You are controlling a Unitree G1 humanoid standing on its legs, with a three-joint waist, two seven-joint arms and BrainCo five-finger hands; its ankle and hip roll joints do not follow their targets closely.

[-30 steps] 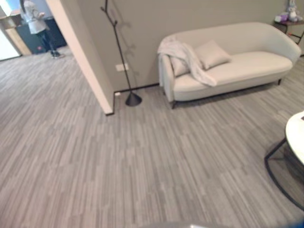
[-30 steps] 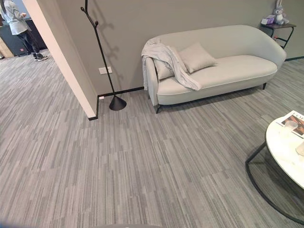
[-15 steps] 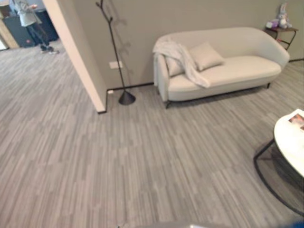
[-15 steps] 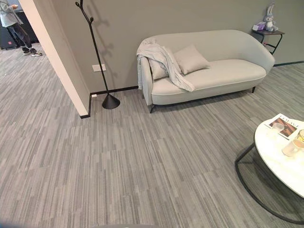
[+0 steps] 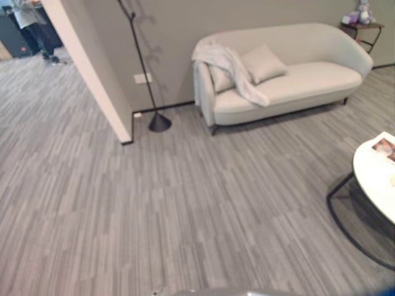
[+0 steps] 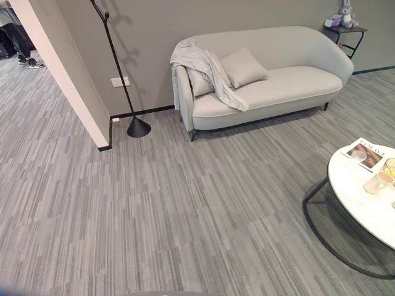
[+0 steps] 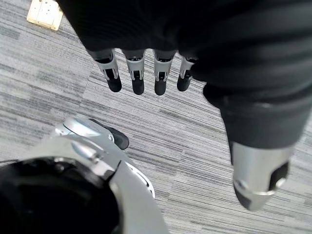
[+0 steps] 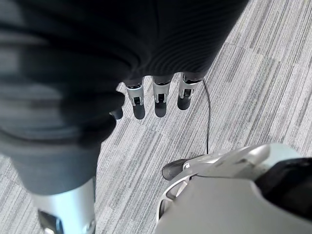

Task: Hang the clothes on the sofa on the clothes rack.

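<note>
Pale grey garment (image 6: 203, 66) lies draped over the left arm and backrest of the light sofa (image 6: 290, 83), one end trailing down onto the seat cushion, touching the nearer of two cushions (image 6: 244, 66). Sofa stands against the grey wall (image 6: 203, 24). Black clothes rack (image 6: 117, 74), thin pole with a cone base on the floor, stands just beside the sofa's left end, near the wall corner, apart from the garment. Nothing hangs on the part of the rack in view; its top is cut off.

Left hand (image 7: 146, 73) hangs above the grey striped carpet (image 6: 185, 209), fingers (image 7: 138, 78) straight and side by side, thumb apart, holding nothing. Right hand (image 8: 156, 95) same: fingers (image 8: 160, 100) straight in a row, thumb off to the side, empty, over carpet.

Round white desk (image 6: 364, 203) with a dark wire frame sits at the right, well apart from the sofa, carrying a magazine (image 6: 365, 153) and a cup (image 6: 378, 181). Small side table (image 6: 343, 31) with a plush toy (image 6: 345, 8) stands at the sofa's far right end. A person's legs (image 6: 15, 43) show at the far left, past the wall corner. White outlet (image 6: 119, 81) on the wall beside the rack pole.
</note>
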